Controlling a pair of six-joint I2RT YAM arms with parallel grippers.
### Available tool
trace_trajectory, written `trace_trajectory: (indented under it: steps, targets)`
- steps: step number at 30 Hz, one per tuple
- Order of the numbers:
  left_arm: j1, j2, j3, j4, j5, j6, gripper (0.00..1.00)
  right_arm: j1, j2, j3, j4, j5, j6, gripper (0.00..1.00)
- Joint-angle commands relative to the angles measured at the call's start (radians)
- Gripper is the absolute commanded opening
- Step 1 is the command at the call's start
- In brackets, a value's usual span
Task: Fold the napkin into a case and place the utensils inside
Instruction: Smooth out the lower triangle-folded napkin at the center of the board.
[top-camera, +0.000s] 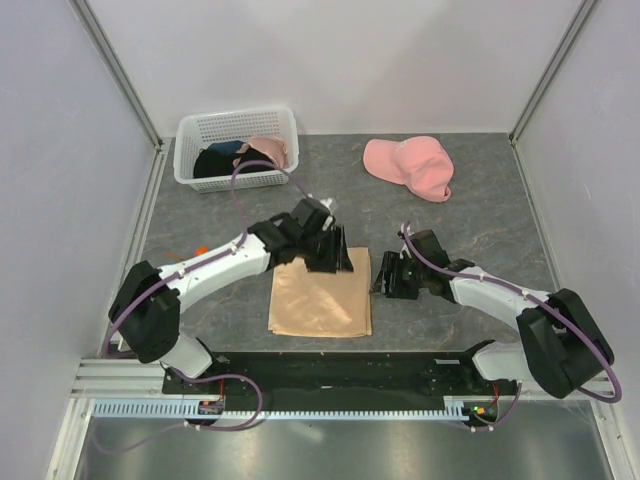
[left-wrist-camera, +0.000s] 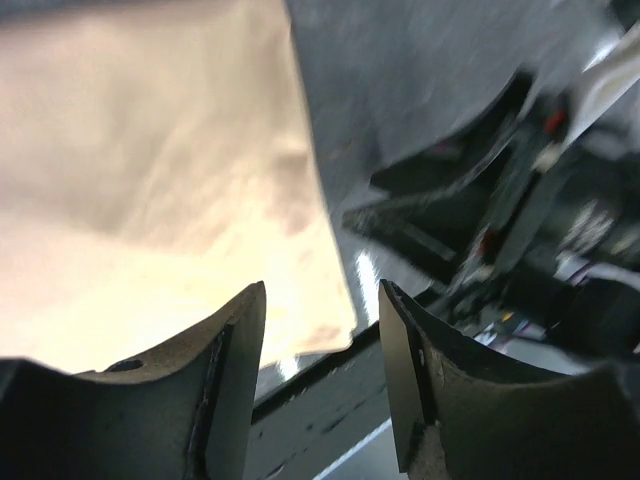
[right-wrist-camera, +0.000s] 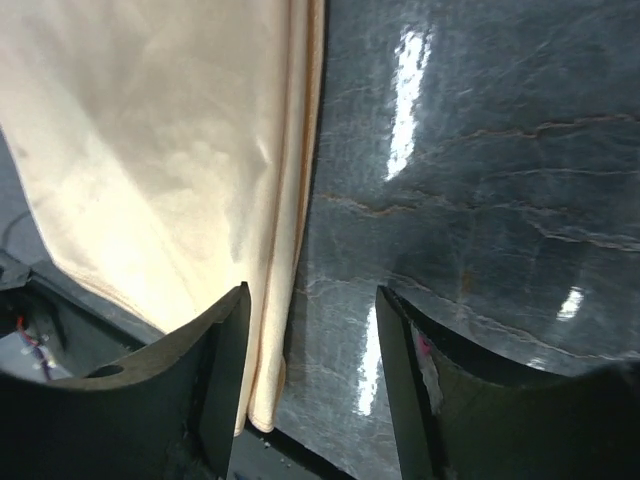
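Right claw fingers apart, hovering right at the napkin's right edge, which runs fore-aft on the table, cloth lying to its left; left claw, also apart, sits over the far-right part, but higher up.

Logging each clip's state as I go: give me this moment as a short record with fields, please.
napkin: flat on the table, between the arms
left arm: jaws open, over napkin's far edge
right arm: jaws open, at napkin's right edge
utensils: not clearly seen
other: pink cap, white basket at the far side
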Motion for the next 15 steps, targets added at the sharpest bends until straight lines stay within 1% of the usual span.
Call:
trace_trajectory:
  steps: [1,3,4,7,9,10,11,12,13,15]
  targets:
    - [-0.097,-0.033,-0.139,0.13,0.068,-0.053,0.57,0.0,-0.024,-0.046,0.094,-0.12,0.042,0.58]
    - [-0.134,-0.011,-0.141,0.141,0.06,-0.064,0.58,0.001,-0.067,-0.083,0.108,-0.143,0.082,0.54]
    - [-0.172,0.008,-0.133,0.14,0.056,-0.06,0.59,0.003,-0.117,-0.125,0.126,-0.16,0.099,0.53]
    - [-0.23,0.072,-0.116,0.127,0.031,-0.075,0.59,0.009,-0.189,-0.213,0.209,-0.229,0.177,0.52]
    - [-0.247,0.11,-0.116,0.127,0.022,-0.096,0.55,0.015,-0.206,-0.25,0.232,-0.238,0.217,0.52]
    - [-0.254,0.117,-0.118,0.129,0.023,-0.104,0.51,0.02,-0.222,-0.288,0.262,-0.247,0.229,0.51]
    - [-0.258,0.123,-0.121,0.13,0.022,-0.107,0.49,0.023,-0.229,-0.302,0.279,-0.254,0.237,0.49]
    - [-0.263,0.126,-0.123,0.134,0.014,-0.11,0.47,0.024,-0.239,-0.317,0.298,-0.254,0.255,0.44]
    - [-0.264,0.126,-0.123,0.132,0.008,-0.113,0.44,0.029,-0.255,-0.339,0.304,-0.254,0.263,0.42]
    - [-0.264,0.131,-0.12,0.13,0.005,-0.121,0.42,0.029,-0.274,-0.36,0.331,-0.257,0.28,0.38]
